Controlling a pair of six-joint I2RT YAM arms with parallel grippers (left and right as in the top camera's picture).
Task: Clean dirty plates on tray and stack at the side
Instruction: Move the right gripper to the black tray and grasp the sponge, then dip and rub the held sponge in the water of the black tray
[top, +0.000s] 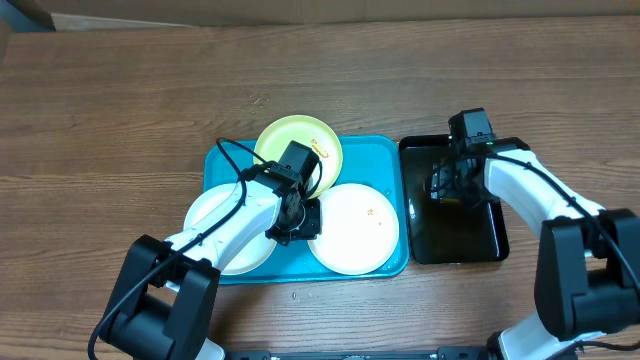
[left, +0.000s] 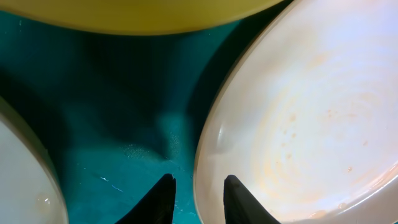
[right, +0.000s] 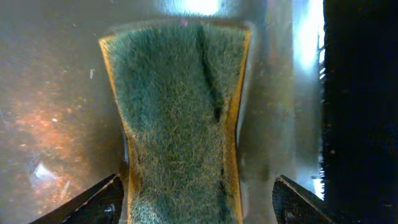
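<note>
On the turquoise tray (top: 378, 160) lie three plates: a yellow-green one (top: 290, 135) at the back, a white one (top: 222, 232) front left and a white one (top: 357, 232) front right with small orange specks. My left gripper (top: 297, 218) is low between them. In the left wrist view its fingers (left: 163, 200) stand narrowly open astride the left rim of the right white plate (left: 305, 118), with a gap on each side. My right gripper (right: 198, 179) is open around a green-topped, yellow-edged sponge (right: 177, 112); the left finger is near its edge and the right finger is apart from it.
A smaller black tray (top: 482, 238) stands right of the turquoise one, with my right gripper (top: 447, 188) and the sponge in its wet bottom. Bare wooden table (top: 120, 110) surrounds both trays. The left arm's cable loops over the left white plate.
</note>
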